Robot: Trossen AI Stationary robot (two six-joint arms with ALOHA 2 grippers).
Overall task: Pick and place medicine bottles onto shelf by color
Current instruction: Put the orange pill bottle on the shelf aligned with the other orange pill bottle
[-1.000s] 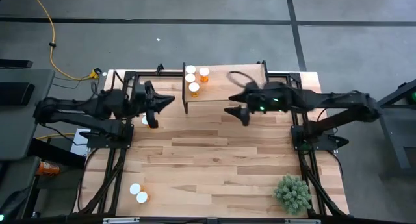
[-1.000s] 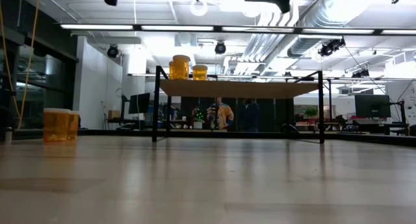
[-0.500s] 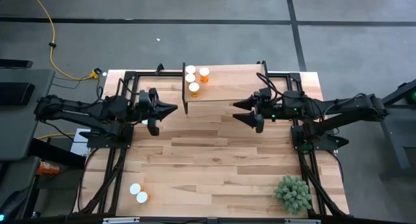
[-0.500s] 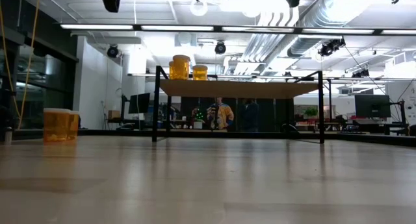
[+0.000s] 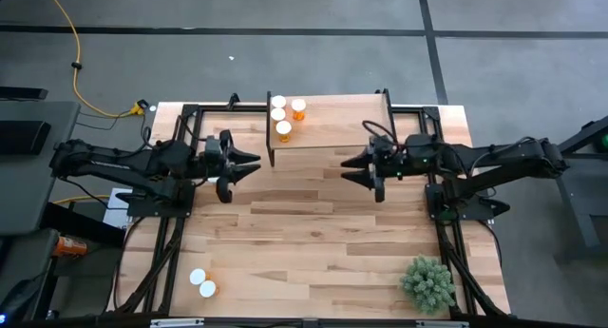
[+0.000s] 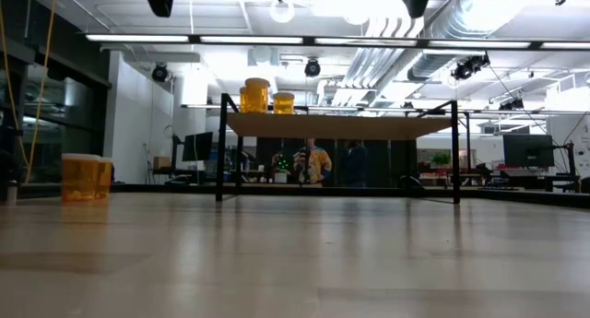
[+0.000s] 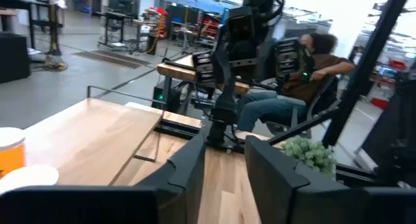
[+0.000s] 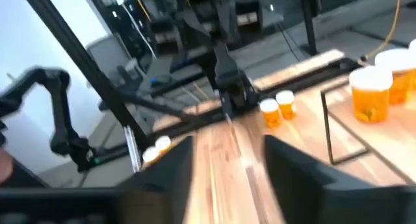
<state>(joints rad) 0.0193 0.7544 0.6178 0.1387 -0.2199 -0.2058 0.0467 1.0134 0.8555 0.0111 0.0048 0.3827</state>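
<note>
Four medicine bottles [image 5: 284,116] on shelf [image 5: 332,128] overhead; low view shows two. Both jaws open, empty.

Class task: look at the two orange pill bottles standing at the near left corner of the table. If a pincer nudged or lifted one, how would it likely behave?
The two bottles stand upright on flat bases, so a low push would probably slide one and a high push tip it. Once on its side, the round body would likely roll. They look small and thin-walled, so probably light and stiff.
</note>
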